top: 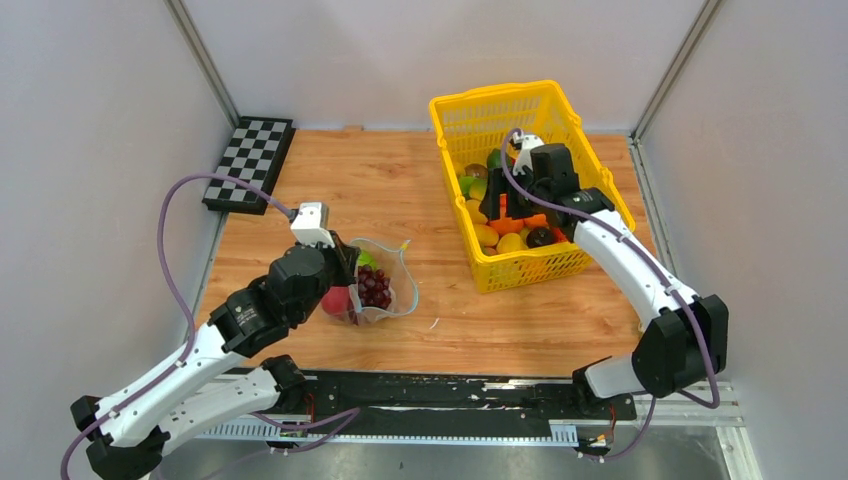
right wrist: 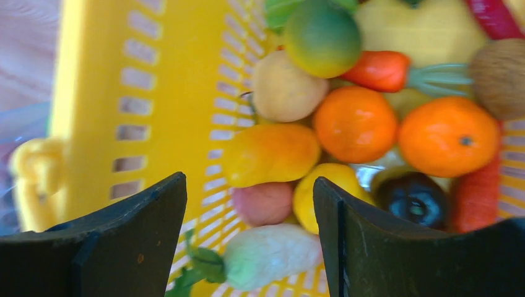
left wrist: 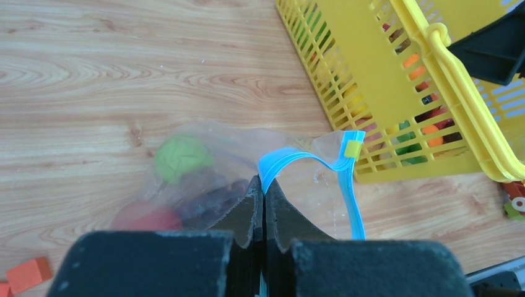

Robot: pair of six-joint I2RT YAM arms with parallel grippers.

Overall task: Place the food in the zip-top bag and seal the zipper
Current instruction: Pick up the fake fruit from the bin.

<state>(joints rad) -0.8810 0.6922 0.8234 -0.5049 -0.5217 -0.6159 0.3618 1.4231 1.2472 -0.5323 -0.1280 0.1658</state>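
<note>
On the grained wood tabletop (top: 400, 190), the left gripper (left wrist: 264, 185) clamps the teal zipper (left wrist: 291, 158) of the crinkly zip-top bag (top: 396, 292). At two o'clock, the right gripper (right wrist: 249, 179) gapes over glossy food (right wrist: 356, 124) in the mesh basket (top: 500, 120).

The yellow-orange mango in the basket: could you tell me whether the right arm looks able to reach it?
Probably yes. The right gripper hangs open over the basket, and the mango lies on top of the pile with nothing covering it.

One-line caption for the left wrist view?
Left claw pinches the zipper of the partly filled zip-top bag, yellow basket beyond.
</note>
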